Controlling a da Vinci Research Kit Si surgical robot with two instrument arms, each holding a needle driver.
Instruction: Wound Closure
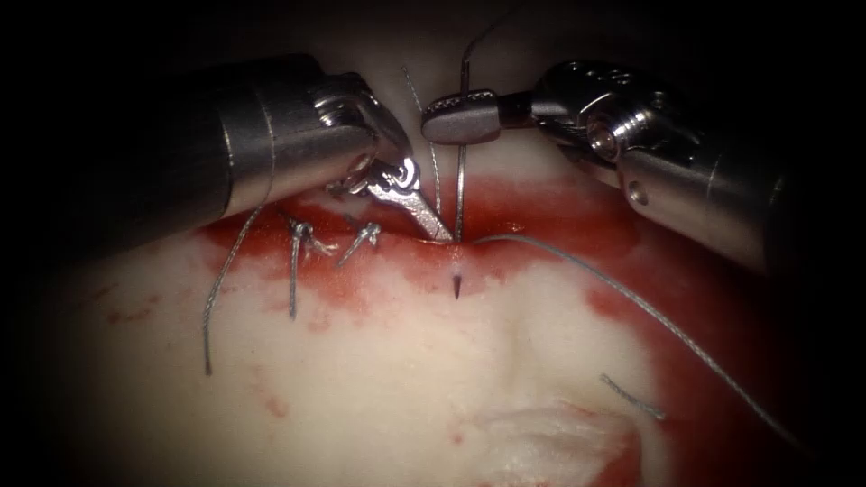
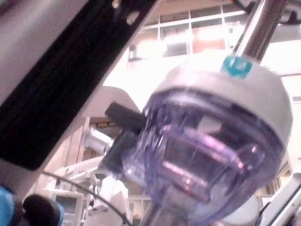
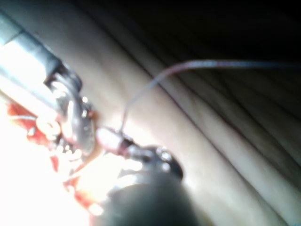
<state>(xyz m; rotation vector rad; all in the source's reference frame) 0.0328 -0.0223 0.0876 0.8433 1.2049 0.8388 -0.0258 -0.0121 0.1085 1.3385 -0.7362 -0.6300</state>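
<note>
Progress: two knotted stitches (image 1: 302, 236) sit left along the cut (image 1: 541, 236), rest unclosed | Needle (image 1: 460, 180): in the tissue (image 1: 379, 379) mid-cut, tip (image 1: 456, 287) out below | Right claw (image 1: 460, 117): clamped on needle's upper curve | Left claw (image 1: 431, 219): together at the cut edge, grip on anything unclear | Thread (image 1: 649, 311): trails right.

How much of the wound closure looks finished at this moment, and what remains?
Done: two knotted stitches with cut ends sit left along the cut. In hand: the right tool is shut on the curved steel needle near its tail; the needle's tip shows out of the pale tissue. The left tool presses beside it. Left: the cut's right stretch is unstitched.
</note>
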